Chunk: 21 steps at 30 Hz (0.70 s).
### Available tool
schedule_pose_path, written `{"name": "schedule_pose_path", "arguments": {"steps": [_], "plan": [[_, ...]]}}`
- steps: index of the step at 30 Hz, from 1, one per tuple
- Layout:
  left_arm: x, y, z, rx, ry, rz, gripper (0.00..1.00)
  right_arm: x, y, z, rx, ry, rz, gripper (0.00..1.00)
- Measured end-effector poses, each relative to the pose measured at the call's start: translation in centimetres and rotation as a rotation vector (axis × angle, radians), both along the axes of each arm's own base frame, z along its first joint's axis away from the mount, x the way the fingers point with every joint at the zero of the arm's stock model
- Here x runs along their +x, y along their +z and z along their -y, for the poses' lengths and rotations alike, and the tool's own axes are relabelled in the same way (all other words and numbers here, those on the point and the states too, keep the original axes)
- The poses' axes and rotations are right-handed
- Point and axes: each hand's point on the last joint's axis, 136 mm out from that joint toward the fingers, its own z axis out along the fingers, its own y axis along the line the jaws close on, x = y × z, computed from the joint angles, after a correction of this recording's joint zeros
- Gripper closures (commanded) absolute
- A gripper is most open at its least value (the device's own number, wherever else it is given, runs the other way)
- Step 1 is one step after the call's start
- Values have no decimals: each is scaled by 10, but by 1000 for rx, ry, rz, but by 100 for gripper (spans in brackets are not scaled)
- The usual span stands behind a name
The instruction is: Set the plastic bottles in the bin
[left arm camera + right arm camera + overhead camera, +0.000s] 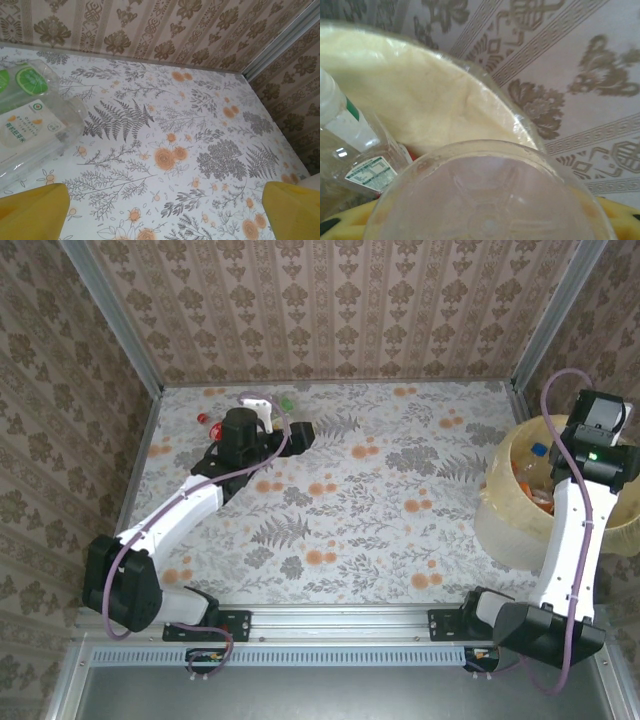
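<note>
Lettering in Chinese, too small to read, and a lime slice mark the clear bottle (30,115) lying near the table's (400,490) far left corner beside the left gripper (160,217), its yellow fingers spread wide and empty. At the right edge the right gripper (480,230) hangs over the bag-lined bin (505,515), a second bottle (490,195) base-first between its fingers; clamped or freed, I cannot tell. The top view adds a blue-capped bottle (540,452) inside.

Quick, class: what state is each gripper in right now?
Left gripper: open, holding nothing.
Right gripper: bottle between its jaws over the bin; whether it is gripped cannot be told.
</note>
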Motion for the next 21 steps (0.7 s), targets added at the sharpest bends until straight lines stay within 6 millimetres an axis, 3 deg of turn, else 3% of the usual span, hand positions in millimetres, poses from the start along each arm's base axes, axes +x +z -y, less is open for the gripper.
{"name": "schedule_pose_path", "arguments": {"steps": [5,17,21], "plan": [[0,0,0,-1,2,-5,0,6,-17,4,68,-21,-113,12],[0,-2,-2,7,9,-13,0,2,-19,2,119,-59,-161,3],[3,-6,-10,31,45,-31,0,16,-12,-14,134,-6,-65,0]]}}
